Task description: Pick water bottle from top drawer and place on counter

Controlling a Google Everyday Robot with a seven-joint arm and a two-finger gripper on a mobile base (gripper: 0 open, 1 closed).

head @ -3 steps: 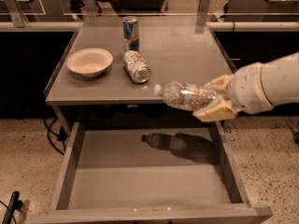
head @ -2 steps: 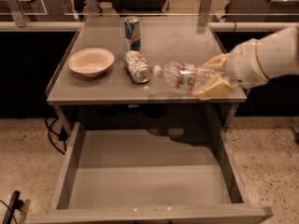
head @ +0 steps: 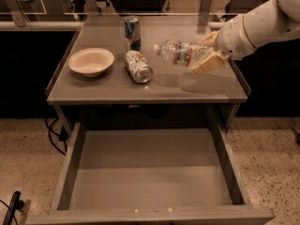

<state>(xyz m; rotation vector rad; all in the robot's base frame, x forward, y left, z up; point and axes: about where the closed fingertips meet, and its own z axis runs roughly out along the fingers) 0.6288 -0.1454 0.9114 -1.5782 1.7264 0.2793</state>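
My gripper point(head: 205, 54) comes in from the right and is shut on the water bottle point(head: 178, 52), a clear crinkled bottle with a white cap and a red-and-white label. It holds the bottle on its side, cap to the left, above the right half of the counter point(head: 117, 89); its shadow lies on the counter below. The top drawer point(head: 150, 172) is pulled out below the counter and its bottom is bare.
On the counter stand a white bowl point(head: 91, 61) at the left, a silver can point(head: 138, 66) lying on its side in the middle, and a blue-and-silver slim can point(head: 132, 30) upright behind it. A glass partition runs behind the counter.
My gripper has carried the bottle up and back from over the drawer's back to over the counter's right half.
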